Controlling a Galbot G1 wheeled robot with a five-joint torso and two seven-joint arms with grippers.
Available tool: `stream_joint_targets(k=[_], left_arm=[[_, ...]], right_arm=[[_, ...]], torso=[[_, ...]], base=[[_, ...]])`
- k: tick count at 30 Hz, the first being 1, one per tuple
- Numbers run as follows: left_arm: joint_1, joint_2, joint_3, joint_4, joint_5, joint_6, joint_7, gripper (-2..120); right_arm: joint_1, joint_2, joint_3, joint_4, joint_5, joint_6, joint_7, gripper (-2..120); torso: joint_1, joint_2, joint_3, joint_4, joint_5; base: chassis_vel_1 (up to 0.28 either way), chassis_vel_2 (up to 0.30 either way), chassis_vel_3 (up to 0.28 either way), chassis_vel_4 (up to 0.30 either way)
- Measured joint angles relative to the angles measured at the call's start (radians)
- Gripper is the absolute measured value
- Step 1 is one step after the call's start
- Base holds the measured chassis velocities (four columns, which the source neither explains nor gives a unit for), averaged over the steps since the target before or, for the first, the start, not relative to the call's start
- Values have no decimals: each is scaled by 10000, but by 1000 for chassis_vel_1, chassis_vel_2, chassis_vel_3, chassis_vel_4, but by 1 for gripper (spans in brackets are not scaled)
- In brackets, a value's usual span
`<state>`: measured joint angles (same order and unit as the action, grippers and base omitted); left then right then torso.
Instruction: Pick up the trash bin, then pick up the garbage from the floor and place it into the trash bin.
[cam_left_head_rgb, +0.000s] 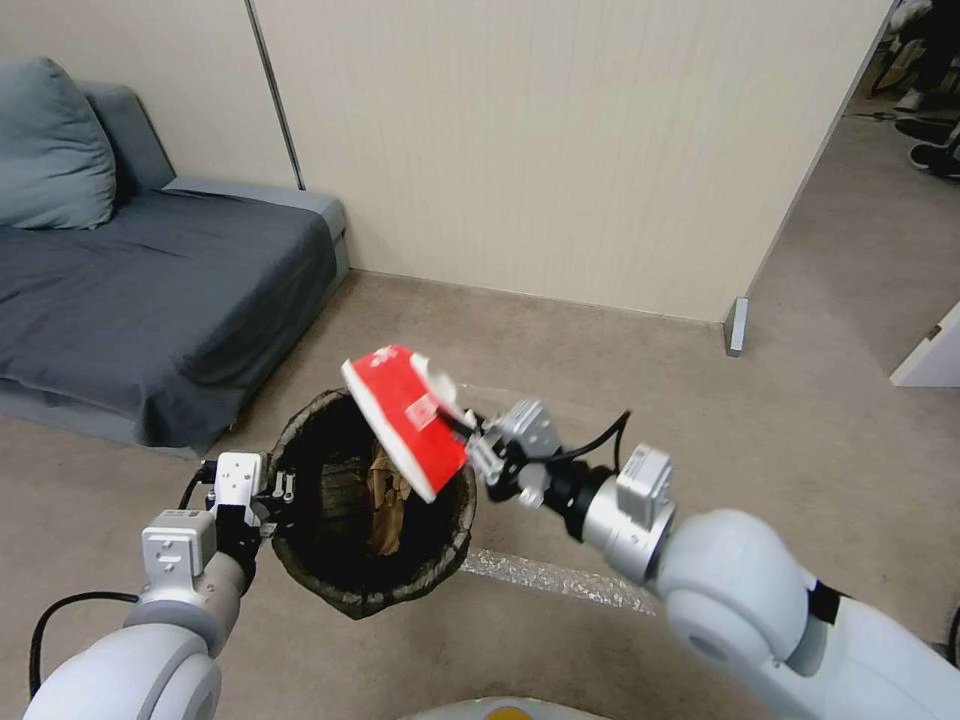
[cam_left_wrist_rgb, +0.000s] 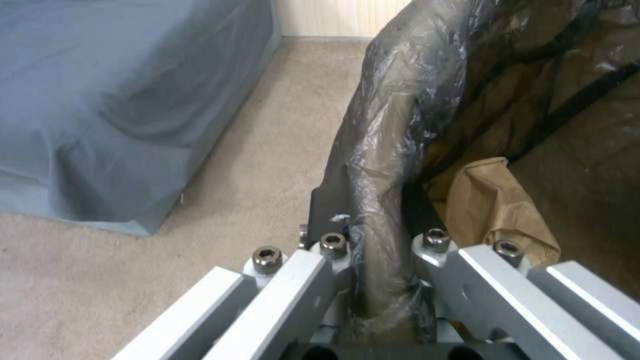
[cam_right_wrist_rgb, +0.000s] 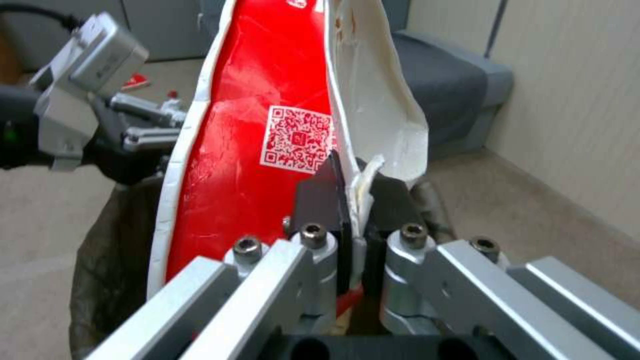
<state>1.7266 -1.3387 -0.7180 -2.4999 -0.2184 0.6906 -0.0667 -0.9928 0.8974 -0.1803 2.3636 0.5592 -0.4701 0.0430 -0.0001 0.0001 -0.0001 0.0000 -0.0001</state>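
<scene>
The trash bin (cam_left_head_rgb: 372, 505) hangs from our left claw (cam_left_head_rgb: 272, 492), pinching its rim at nine o'clock, while our right claw (cam_left_head_rgb: 478, 442) pinches a red-and-white carton (cam_left_head_rgb: 405, 420) over its two o'clock edge; next, we judge, release.

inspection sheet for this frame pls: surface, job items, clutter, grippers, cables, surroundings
Surface: beige carpet floor; a shiny tape strip lies beside the bin.
Job's things: trash bin, dark-bag lined, held off the floor by its rim; brown paper bag inside; red-and-white carton tilted over the opening.
Clutter: small red scraps on the floor.
Grippers: left gripper shut on the bin rim; right gripper shut on the carton's edge.
Cables: black cables at both wrists.
Surroundings: grey sofa, panelled wall.
</scene>
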Motion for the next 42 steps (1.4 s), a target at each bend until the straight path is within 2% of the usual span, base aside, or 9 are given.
stream_joint_targets(k=[11,14,27,29,33,34,36,37,42], left_arm=[[-2,-10,23,0,-1,17,71,1],[10,-10,16,0,-3,21,83,1],[-35,-76,8,0,-25,28,120,1],[-40,-79,9,0,-25,27,121,1],[-60,-82,7,0,-25,28,124,1],[-61,-87,7,0,-26,28,126,1],[-60,-93,6,0,-25,28,128,1],[-56,-102,5,0,-22,28,128,1],[-54,-110,-49,0,-22,28,132,1]], right_arm=[[405,447,-1161,-628,-425,-200,99,1],[424,516,-1389,-742,-461,-259,279,7],[528,786,-1613,-944,-469,-455,805,59],[524,778,-1560,-907,-464,-458,807,63],[458,706,-1260,-692,-368,-460,810,75],[368,633,-991,-530,-302,-459,807,82],[280,583,-805,-424,-270,-450,795,84],[129,517,-512,-257,-235,-418,777,92],[-884,228,662,401,-331,222,952,100]], torso=[[0,0,0,1,0],[0,0,1,0,0],[1,0,1,0,1],[0,0,1,0,1],[0,0,1,0,1],[0,0,1,0,2],[0,0,1,1,2],[1,0,1,1,1],[0,0,1,-2,2]], base=[[0,0,0,0],[0,0,0,0],[0,0,0,0],[0,0,0,0],[0,0,0,0],[0,0,0,0],[0,0,0,0],[0,0,0,0],[0,0,0,0]])
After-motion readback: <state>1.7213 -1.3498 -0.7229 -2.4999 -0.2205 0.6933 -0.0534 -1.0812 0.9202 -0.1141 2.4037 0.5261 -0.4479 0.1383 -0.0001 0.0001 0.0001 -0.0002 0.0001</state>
